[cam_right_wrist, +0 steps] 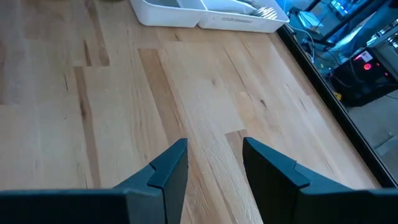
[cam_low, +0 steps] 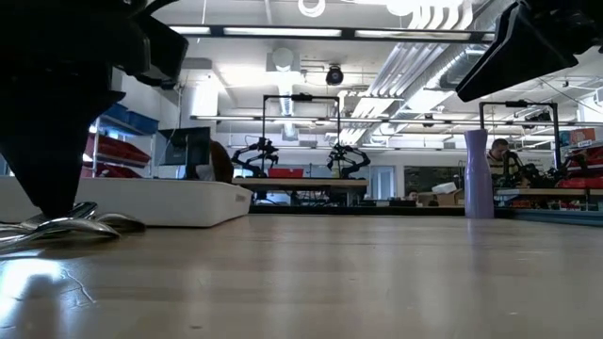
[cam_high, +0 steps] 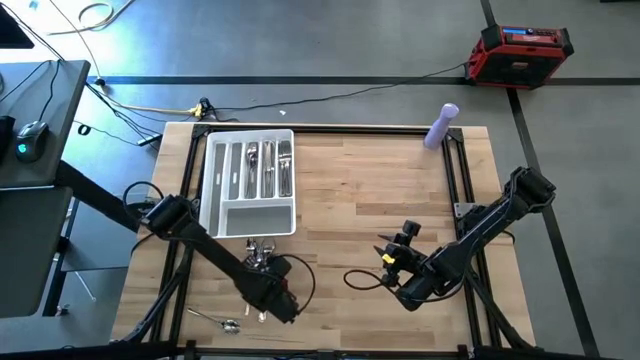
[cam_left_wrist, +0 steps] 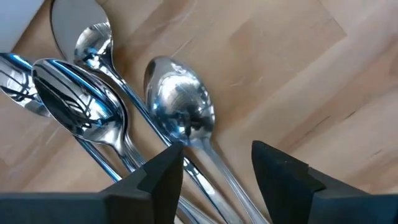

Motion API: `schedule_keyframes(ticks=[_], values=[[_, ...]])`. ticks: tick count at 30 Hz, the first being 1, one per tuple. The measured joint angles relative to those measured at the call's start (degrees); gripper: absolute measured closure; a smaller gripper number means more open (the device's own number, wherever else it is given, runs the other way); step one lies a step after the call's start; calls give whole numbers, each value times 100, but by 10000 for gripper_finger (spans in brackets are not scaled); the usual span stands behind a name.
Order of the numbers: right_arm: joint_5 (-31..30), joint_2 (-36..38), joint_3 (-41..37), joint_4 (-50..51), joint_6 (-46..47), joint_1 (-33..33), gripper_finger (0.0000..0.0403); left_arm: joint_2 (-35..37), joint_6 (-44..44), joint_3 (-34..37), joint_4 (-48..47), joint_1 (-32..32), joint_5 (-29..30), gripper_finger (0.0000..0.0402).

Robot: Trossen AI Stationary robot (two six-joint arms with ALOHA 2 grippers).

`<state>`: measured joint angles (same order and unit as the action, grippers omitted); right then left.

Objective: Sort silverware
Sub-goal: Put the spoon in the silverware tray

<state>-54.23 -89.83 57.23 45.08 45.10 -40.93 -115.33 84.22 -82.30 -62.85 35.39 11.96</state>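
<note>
The left gripper [cam_left_wrist: 214, 171] stood open astride a spoon [cam_left_wrist: 180, 115] just below the tray [cam_high: 213, 190], seemingly lining up a pick, while the right gripper [cam_right_wrist: 214, 165] waited open well apart.

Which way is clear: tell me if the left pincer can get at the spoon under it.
Probably yes: the left pincer stands open astride that spoon's handle, nothing lying over it.
</note>
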Motion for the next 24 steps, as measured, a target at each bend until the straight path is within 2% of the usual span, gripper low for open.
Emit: schedule_keyframes(ticks=[4, 7, 13, 16, 20, 24], values=[[27, -1, 0, -1, -7, 0, 265, -12, 57, 210, 152, -107, -98, 225], [41, -1, 0, 3, -11, 0, 265, 13, 58, 634, 749, -195, -310, 229], [73, -1, 0, 6, -15, 0, 265, 33, -19, 980, 1215, -257, -257, 246], [73, -1, 0, 8, -15, 0, 265, 27, -146, 992, 1283, -259, -277, 286], [82, -1, 0, 7, -15, 0, 265, 19, -331, 992, 1387, -259, -268, 377], [84, 1, 0, -11, -2, 0, 265, 82, -382, 965, 1328, -238, -181, 391]])
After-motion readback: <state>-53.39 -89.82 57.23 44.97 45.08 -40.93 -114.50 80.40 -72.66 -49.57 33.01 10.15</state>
